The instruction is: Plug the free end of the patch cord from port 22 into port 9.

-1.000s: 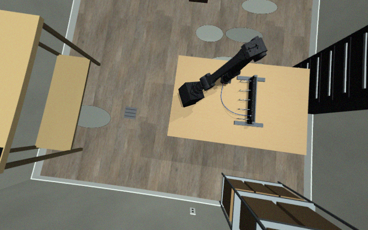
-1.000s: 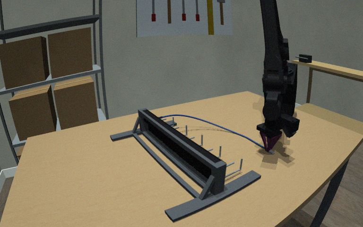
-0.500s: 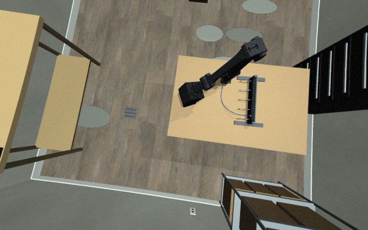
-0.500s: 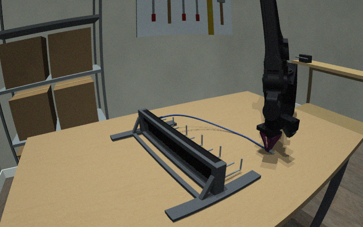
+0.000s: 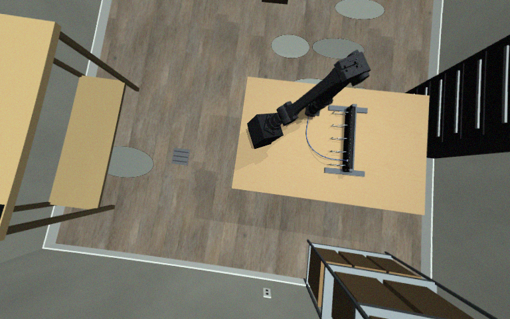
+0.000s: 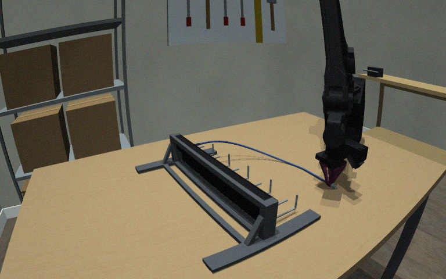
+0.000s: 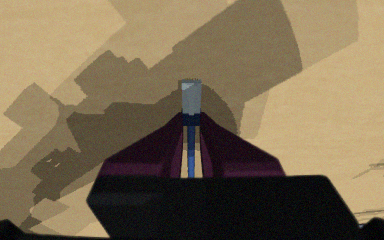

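My gripper [image 6: 330,184] [image 7: 191,119] is shut on the plug [image 6: 333,186] [image 7: 191,96] at the cord's free end, low over the table. In the wrist view the clear plug points away from the fingers, with its dark collar between the tips. In the top view the arm hides the fingertips. The blue cord [image 5: 307,132] [image 6: 256,150] [image 7: 191,162] curves from the far end of the rack [image 5: 349,137] [image 6: 271,217] back to my gripper. The rack stands upright on its two feet, apart from my gripper. Its jacks and number plates cannot be made out.
Several thin metal cord hooks [image 5: 338,138] [image 6: 248,172] stick out from the rack's front, between it and my gripper. The rack's foot [image 6: 230,254] reaches toward the table's side edge. The table [image 5: 391,180] [image 6: 98,210] ends not far beyond my arm's base.
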Tool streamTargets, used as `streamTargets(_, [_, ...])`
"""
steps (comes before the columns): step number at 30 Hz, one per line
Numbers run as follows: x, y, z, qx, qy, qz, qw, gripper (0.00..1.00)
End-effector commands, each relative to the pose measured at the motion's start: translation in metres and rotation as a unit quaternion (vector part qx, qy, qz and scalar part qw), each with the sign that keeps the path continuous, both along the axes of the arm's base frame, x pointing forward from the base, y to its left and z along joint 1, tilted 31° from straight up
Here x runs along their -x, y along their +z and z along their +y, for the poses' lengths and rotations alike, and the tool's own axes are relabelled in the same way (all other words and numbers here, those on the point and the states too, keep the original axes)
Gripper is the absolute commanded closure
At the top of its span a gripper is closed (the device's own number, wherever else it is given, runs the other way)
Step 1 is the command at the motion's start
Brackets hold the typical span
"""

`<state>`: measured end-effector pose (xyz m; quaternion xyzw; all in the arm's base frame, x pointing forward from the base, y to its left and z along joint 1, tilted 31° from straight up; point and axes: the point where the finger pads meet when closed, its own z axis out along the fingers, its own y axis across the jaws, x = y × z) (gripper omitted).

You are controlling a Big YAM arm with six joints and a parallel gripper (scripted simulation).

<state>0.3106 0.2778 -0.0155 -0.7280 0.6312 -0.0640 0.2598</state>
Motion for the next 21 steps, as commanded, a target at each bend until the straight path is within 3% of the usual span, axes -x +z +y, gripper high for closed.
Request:
streamTargets(1, [0.0012,0.0,-0.0015,0.0,0.004,-0.001,1.0,1.0])
streamTargets(21, [-0.0011,0.0033,0.0016,-0.002,0.005,-0.003,1.0,1.0])
